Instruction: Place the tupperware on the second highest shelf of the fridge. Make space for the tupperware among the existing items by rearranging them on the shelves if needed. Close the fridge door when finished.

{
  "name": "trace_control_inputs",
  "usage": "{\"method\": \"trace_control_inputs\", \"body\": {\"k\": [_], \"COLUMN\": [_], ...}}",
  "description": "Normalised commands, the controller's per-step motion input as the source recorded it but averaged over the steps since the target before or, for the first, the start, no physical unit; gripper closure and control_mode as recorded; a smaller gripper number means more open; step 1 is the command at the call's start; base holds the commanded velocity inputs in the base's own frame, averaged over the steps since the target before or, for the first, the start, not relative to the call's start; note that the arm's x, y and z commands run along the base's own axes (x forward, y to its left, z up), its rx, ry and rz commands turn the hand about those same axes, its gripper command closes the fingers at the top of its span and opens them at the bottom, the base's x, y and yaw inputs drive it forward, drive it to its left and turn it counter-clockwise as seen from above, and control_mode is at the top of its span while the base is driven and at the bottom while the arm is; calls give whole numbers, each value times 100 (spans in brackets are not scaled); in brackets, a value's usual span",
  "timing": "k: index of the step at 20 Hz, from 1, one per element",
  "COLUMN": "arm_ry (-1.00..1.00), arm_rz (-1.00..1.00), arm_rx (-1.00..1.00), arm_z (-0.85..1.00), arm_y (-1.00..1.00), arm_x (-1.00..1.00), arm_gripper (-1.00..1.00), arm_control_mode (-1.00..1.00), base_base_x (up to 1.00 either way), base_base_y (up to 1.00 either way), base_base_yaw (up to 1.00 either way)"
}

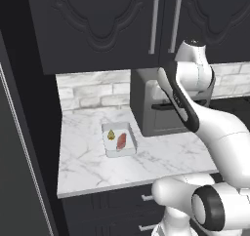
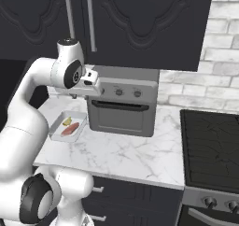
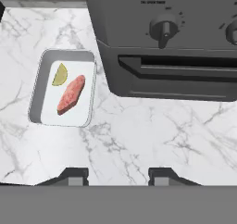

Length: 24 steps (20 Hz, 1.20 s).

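Observation:
The tupperware lies flat on the white marble counter, left of a grey toaster oven. It is a shallow translucent box with a yellow piece and a red-pink piece inside. My gripper hangs well above the counter and looks down. It is open, its two dark fingertips are wide apart and nothing is between them. The tupperware sits up and to the left of the fingertips in the hand view, untouched. The fridge's second highest shelf is out of view.
The grey toaster oven stands against the brick backsplash right beside the box. A black cooktop lies to the right. Dark wall cabinets hang low overhead. A tall dark panel bounds the counter's left end.

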Motion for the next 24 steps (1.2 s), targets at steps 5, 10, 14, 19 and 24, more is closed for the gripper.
{"method": "trace_control_inputs", "body": {"k": [5, 10, 14, 19, 24], "arm_ry": [-2, 9, 16, 16, 0], "arm_rz": [0, 44, 88, 72, 16], "arm_rx": [-15, -21, -1, -2, -11], "arm_z": [-19, -69, -82, -82, -57], "arm_y": [6, 60, 63, 86, 95], "arm_x": [-32, -60, -30, 0, 48], "arm_gripper": [-100, -100, -100, -100, -100], "arm_control_mode": [-100, -100, -100, -100, -100], "base_base_x": [0, 0, 0, 0, 0], "base_base_y": [0, 0, 0, 0, 0], "base_base_yaw": [0, 0, 0, 0, 0]}}
